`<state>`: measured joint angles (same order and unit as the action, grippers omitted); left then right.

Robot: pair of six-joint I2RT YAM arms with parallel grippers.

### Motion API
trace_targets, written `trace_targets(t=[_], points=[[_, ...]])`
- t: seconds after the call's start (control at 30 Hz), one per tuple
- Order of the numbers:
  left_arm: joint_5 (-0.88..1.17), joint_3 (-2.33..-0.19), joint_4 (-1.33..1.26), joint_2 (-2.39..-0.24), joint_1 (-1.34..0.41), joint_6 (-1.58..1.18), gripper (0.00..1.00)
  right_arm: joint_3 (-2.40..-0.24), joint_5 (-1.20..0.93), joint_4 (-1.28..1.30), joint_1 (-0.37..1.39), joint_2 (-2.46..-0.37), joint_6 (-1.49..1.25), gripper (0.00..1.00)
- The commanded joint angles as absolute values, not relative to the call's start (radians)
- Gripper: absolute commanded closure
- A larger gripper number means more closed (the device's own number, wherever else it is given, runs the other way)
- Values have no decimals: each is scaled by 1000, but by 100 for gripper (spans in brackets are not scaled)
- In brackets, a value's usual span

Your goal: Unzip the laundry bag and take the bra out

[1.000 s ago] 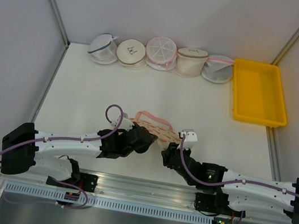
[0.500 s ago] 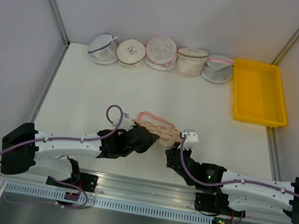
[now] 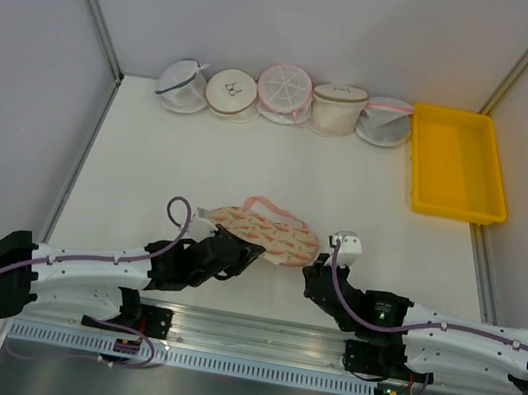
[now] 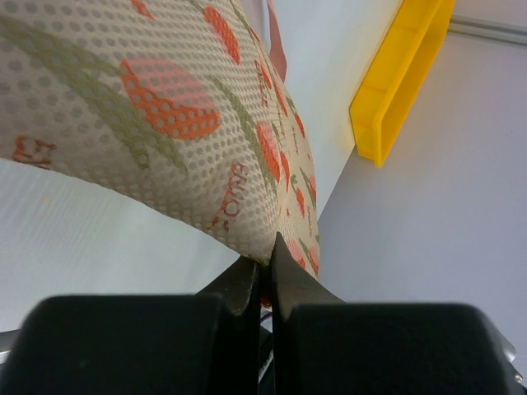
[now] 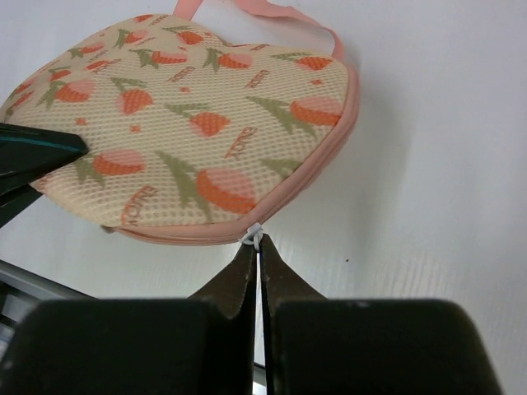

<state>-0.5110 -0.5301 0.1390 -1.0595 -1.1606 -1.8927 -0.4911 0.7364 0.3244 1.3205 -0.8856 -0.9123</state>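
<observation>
Holds the laundry bag (image 3: 264, 228) from both sides, low on the white table (image 3: 149, 158), close to the front edge and between the two arms. Pinches its near left edge with the left gripper (image 3: 253, 251), clenched hard on the printed mesh. From the left wrist, shows the fingers (image 4: 247, 284) pressed together on the fabric, with that side of the bag raised off the table and tilted. Nips the small white zip pull (image 5: 253, 234) with the right gripper (image 5: 258, 251), squeezed fully closed. Sits right at the pink trim on the bag's near right rim. Turns the cream cloth face up, with orange-pink flowers and green leaves on it, and the pink loop (image 5: 272, 15) at the far side. Farther back, along the rear wall, a row of five round mesh bags (image 3: 283, 94). Just right of them, a yellow tray (image 3: 420, 173). Both well apart from the held bag.
</observation>
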Motion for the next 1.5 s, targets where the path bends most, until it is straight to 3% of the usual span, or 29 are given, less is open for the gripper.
trace_targets(t=[0.0, 0.2, 0.4, 0.77, 1.13, 1.47], points=[[-543, -459, 118, -980, -1149, -1829, 98, -508, 796, 425, 1324, -858, -937, 100], [-363, -345, -133, -945, -1079, -1577, 98, -517, 750, 423, 1324, -861, -922, 100], [-166, -305, -213, -971, -1011, -1342, 98, -537, 690, 440, 1324, -873, -888, 99], [-121, -328, -35, -802, -940, -1030, 98, -581, 617, 566, 1324, -877, -857, 100], [84, -275, -6, -712, -911, -924, 98, -588, 572, 580, 1324, -926, -851, 100], [117, -281, 123, -617, -893, -855, 98, -589, 543, 666, 1324, -899, -854, 100]])
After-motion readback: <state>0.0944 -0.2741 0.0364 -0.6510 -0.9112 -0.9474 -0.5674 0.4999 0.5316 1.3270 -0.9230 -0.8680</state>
